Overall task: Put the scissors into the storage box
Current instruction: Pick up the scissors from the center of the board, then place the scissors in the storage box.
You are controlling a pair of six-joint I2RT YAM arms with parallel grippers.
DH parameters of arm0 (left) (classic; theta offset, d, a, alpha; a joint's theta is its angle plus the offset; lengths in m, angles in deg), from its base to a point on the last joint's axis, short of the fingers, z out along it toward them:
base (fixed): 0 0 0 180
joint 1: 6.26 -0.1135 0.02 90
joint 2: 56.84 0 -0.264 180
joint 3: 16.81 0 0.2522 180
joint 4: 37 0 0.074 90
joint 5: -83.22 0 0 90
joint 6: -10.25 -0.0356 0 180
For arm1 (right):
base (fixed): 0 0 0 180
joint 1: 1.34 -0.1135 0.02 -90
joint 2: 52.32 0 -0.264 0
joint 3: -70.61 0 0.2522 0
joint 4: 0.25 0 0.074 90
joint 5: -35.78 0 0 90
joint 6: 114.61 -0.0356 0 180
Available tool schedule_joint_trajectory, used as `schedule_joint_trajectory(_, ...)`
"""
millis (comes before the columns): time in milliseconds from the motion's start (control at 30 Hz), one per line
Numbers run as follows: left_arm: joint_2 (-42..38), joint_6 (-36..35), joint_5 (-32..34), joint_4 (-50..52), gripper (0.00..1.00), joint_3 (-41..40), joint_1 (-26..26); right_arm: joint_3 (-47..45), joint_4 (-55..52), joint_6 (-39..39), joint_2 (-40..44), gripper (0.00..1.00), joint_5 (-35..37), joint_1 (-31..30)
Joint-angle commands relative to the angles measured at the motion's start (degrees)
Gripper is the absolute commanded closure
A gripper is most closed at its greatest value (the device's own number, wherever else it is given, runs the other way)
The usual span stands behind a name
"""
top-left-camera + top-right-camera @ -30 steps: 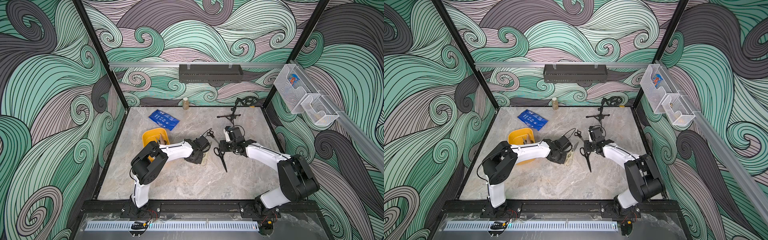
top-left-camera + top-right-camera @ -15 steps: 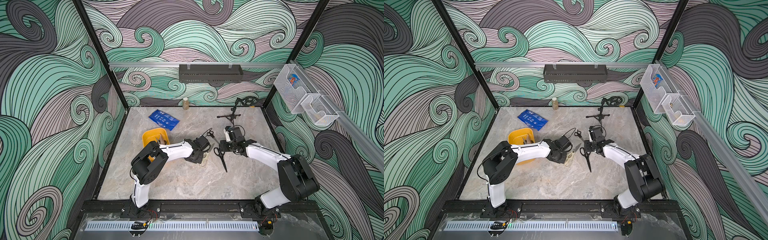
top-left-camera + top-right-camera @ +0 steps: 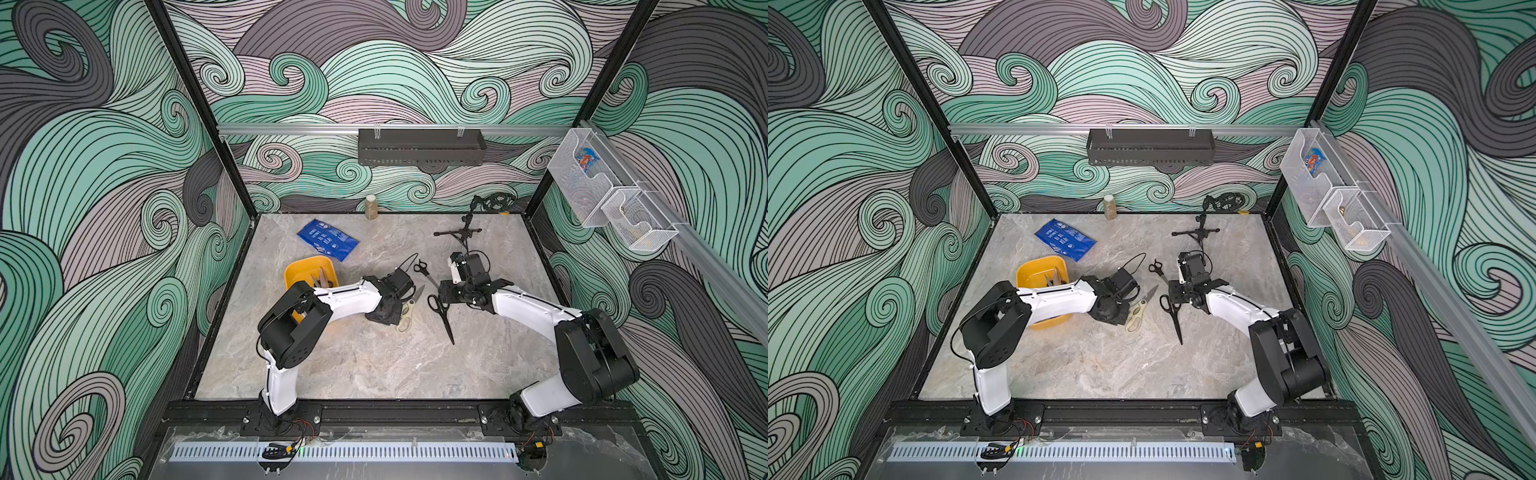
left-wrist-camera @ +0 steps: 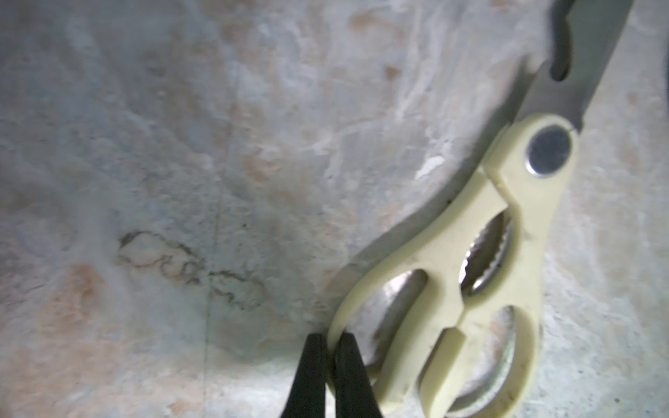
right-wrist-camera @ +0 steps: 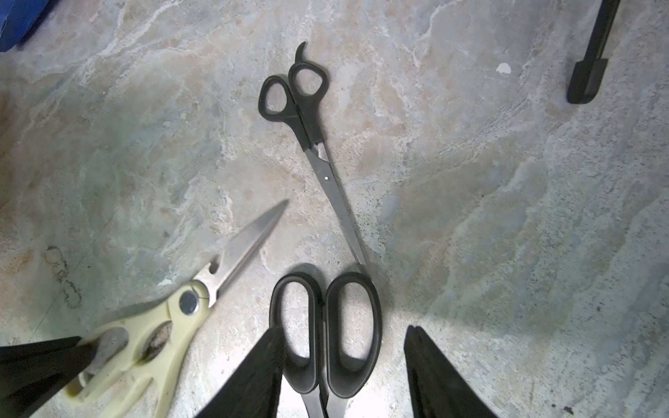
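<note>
My left gripper (image 4: pixel 330 340) is pinched shut on the rim of one handle loop of the cream shears (image 4: pixel 514 195), which lie flat on the tabletop (image 3: pixel 374 365). That thin loop edge looks like the easiest part to catch on a flat pair. The right gripper (image 5: pixel 342 331) hangs open with a finger on either side of the big black scissors (image 5: pixel 323 336) at the handles, placed to squeeze across both loops. The small black scissors (image 5: pixel 307 119) lie just beyond, their tip apparently touching that handle, so a lift may nudge them. The box (image 3: pixel 305 270) sits partly under my left arm with scissors already inside, a short swing away for the shears.
</note>
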Motion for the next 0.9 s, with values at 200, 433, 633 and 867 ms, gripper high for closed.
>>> schedule_joint_trajectory(200,-12.42,-0.81,-0.70,2.54,1.00,-1.97,-7.45,3.02,0.23,1.02,-0.05,0.42,0.15,1.24)
schedule_joint_trajectory(433,-23.63,1.20,1.20,3.91,1.00,-7.99,-12.93,4.84,0.32,0.59,-2.60,0.42,-1.89,1.24)
schedule_joint_trajectory(633,-35.35,0.82,2.77,4.65,1.00,-16.54,-22.89,4.89,1.04,1.22,-3.27,0.42,-2.16,1.26)
schedule_joint_trajectory(867,-42.99,-0.37,-2.09,0.65,1.00,-23.47,-38.65,4.19,1.82,1.21,-3.65,0.42,-2.74,1.24)
